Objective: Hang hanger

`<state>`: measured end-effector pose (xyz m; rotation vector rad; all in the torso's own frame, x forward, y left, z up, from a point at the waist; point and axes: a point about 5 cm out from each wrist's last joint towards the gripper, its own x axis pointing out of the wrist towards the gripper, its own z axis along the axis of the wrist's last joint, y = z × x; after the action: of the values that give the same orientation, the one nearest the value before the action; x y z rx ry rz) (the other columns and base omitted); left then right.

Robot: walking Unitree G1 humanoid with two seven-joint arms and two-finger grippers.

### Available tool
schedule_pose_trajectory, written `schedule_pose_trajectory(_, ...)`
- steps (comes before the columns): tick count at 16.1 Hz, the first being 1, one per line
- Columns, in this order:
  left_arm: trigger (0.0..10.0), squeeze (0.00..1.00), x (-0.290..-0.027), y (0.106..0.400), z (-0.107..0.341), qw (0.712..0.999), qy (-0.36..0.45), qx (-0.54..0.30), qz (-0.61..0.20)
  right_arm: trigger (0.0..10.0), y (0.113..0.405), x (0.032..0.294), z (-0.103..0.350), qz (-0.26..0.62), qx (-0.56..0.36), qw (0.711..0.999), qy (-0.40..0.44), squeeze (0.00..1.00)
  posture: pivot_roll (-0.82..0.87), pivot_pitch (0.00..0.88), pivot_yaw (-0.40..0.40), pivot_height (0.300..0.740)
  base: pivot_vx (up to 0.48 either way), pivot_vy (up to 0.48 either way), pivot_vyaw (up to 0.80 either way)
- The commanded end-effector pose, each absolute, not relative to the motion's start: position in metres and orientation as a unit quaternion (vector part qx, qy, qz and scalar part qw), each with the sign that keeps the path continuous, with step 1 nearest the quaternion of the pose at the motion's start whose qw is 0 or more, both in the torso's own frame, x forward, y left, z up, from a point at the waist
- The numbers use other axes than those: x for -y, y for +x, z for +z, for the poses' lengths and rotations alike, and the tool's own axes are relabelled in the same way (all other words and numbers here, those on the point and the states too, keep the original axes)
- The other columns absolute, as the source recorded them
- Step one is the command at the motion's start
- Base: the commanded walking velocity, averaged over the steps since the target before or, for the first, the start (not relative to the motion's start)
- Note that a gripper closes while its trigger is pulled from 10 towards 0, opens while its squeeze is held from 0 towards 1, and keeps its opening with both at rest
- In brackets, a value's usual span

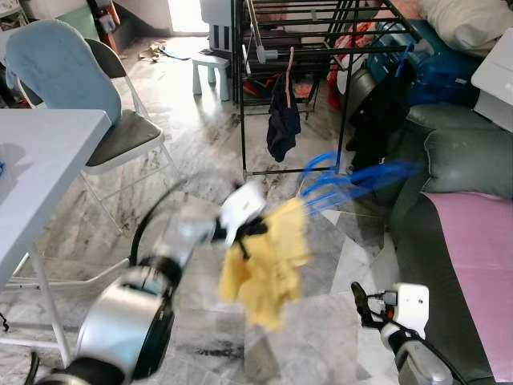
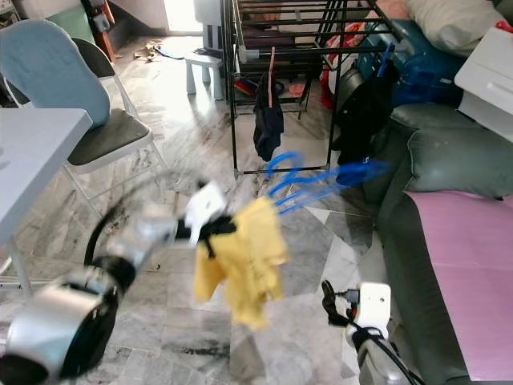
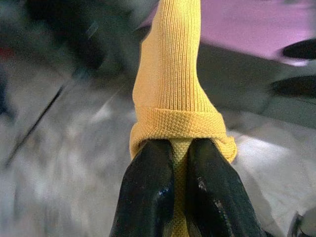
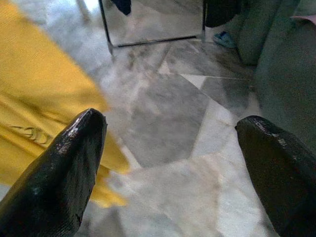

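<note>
A yellow garment (image 1: 268, 261) hangs on a blue hanger (image 1: 353, 180), both blurred, in mid-air over the marble floor. My left gripper (image 1: 244, 228) is shut on the garment's yellow collar band (image 3: 177, 123), with both fingers (image 3: 148, 182) pinching the knit. The hanger's blue hook end points toward the black drying rack (image 1: 321, 48), which stands further back with a dark garment (image 1: 282, 120) hanging from a rail. My right gripper (image 1: 361, 301) is low at the right, open and holding nothing; between its fingertips (image 4: 74, 148) I see floor and the edge of the yellow garment (image 4: 34, 98).
A white table (image 1: 40, 160) and a folding chair with a blue cover (image 1: 80, 88) stand on the left. A grey sofa (image 1: 465, 160) with a pink blanket (image 1: 481, 257) lines the right. A white stool (image 1: 210, 68) sits beyond the rack.
</note>
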<state>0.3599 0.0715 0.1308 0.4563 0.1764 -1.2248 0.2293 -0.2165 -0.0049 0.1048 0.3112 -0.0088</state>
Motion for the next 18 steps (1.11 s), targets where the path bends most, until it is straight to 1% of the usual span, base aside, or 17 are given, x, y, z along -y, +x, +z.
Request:
schedule_pose_trajectory(1,10.0,0.00,-0.064,0.364,0.155,0.768,0.231,-0.039,-0.596,10.0,0.239,0.210,0.007,0.015,-0.137,0.988,0.064,0.00,-0.04,0.000,0.019,0.740,0.000,0.000,0.00)
schedule_pose_trajectory(2,10.0,0.00,-0.059,0.366,0.169,0.750,0.241,-0.026,-0.616,10.0,0.247,0.198,0.021,0.047,-0.114,0.989,0.076,0.00,-0.04,0.000,0.025,0.740,0.000,0.000,0.00)
schedule_pose_trajectory(3,10.0,0.00,-0.057,0.370,0.187,0.731,0.267,-0.010,-0.628,10.0,0.258,0.186,0.046,0.083,-0.080,0.989,0.090,0.00,-0.05,0.000,0.039,0.740,0.000,0.000,0.00)
schedule_pose_trajectory(4,10.0,0.00,-0.056,0.372,0.196,0.724,0.282,-0.002,-0.630,10.0,0.265,0.182,0.062,0.097,-0.061,0.989,0.096,0.00,-0.06,0.000,0.047,0.740,0.000,0.000,0.00)
schedule_pose_trajectory(6,10.0,0.00,-0.050,0.375,0.205,0.721,0.324,0.019,-0.612,10.0,0.264,0.177,0.079,0.112,-0.033,0.988,0.097,0.00,-0.08,0.000,0.046,0.740,0.000,0.000,0.00)
schedule_pose_trajectory(7,10.0,0.00,-0.048,0.377,0.209,0.727,0.331,0.028,-0.601,10.0,0.259,0.175,0.085,0.125,-0.033,0.986,0.106,0.00,-0.08,0.000,0.045,0.740,0.000,0.000,0.00)
schedule_pose_trajectory(8,10.0,0.00,-0.048,0.381,0.217,0.744,0.320,0.038,-0.586,10.0,0.250,0.172,0.092,0.144,-0.035,0.981,0.121,0.00,-0.08,0.000,0.050,0.740,0.000,0.000,0.00)
schedule_pose_trajectory(10,10.0,0.00,-0.048,0.386,0.229,0.761,0.332,0.062,-0.553,10.0,0.240,0.169,0.103,0.193,-0.039,0.973,0.117,0.00,-0.09,0.000,0.072,0.740,0.000,0.000,0.00)
schedule_pose_trajectory(11,10.0,0.00,-0.050,0.389,0.233,0.767,0.372,0.082,-0.517,10.0,0.234,0.173,0.106,0.216,-0.047,0.968,0.114,0.00,-0.09,0.000,0.085,0.740,0.000,0.000,0.00)
schedule_pose_trajectory(12,10.0,0.00,-0.050,0.391,0.236,0.769,0.388,0.093,-0.499,10.0,0.232,0.178,0.110,0.222,-0.047,0.966,0.123,0.00,-0.09,0.000,0.095,0.740,0.000,0.000,0.00)
schedule_pose_trajectory(13,10.0,0.00,-0.050,0.391,0.237,0.765,0.400,0.095,-0.495,10.0,0.226,0.181,0.116,0.238,-0.048,0.960,0.138,0.00,-0.10,0.000,0.102,0.740,0.000,0.000,0.00)
schedule_pose_trajectory(14,10.0,0.00,-0.049,0.390,0.235,0.750,0.424,0.094,-0.500,10.0,0.220,0.186,0.119,0.246,-0.051,0.960,0.127,0.00,-0.11,0.000,0.114,0.740,0.000,0.000,0.00)
schedule_pose_trajectory(15,10.0,0.00,-0.048,0.388,0.230,0.733,0.440,0.089,-0.511,10.0,0.219,0.200,0.118,0.211,-0.056,0.969,0.114,0.00,-0.11,0.000,0.127,0.740,0.000,0.000,0.00)
schedule_pose_trajectory(16,10.0,0.00,-0.047,0.387,0.227,0.725,0.447,0.086,-0.516,10.0,0.220,0.207,0.118,0.188,-0.056,0.974,0.114,0.00,-0.11,0.000,0.128,0.740,0.000,0.000,0.00)
schedule_pose_trajectory(18,10.0,0.00,-0.047,0.386,0.222,0.739,0.410,0.064,-0.531,10.0,0.223,0.221,0.119,0.135,-0.044,0.984,0.106,0.00,-0.11,0.000,0.135,0.740,0.000,0.000,0.00)
